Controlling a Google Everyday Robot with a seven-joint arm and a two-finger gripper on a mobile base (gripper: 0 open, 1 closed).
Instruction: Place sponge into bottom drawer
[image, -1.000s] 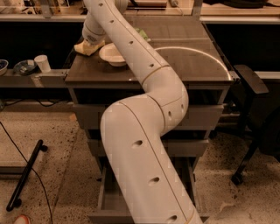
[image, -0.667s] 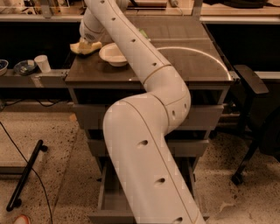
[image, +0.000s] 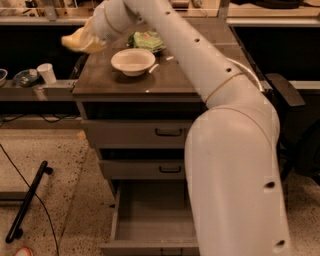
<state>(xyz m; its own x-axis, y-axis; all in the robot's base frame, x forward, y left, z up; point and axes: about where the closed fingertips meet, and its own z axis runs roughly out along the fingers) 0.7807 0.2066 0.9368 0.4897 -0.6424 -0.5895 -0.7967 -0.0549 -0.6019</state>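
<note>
Pale-yellow and soft, the sponge (image: 74, 41) hangs in the air just off the left edge of the grey cabinet (image: 112, 82). It is clamped by the gripper (image: 89, 38) at the tip of the white arm (image: 225, 150), high in the upper left of our view, above and to the left of the white bowl (image: 133, 61).

We judge the carry to be the step in hand. The sponge is clear of the cabinet top and well apart from the bottom drawer (image: 150, 215), which stands pulled open, with nothing on the part of its grey floor that we can see.

The next move, as we read it, calls for a long descent and a swing to the right, past the two upper drawers (image: 130, 134), until the sponge is over the open tray. Only then should the grip let go. The arm's own bulk hides the drawer's right part, so we cannot tell what room lies there.

Our count:
- one sponge
- one white bowl
- one green bag (image: 147, 40) behind the bowl
- three drawers, two shut and one open
- one gripper
- one white cup (image: 46, 73) on the low shelf (image: 55, 90) at left
</note>
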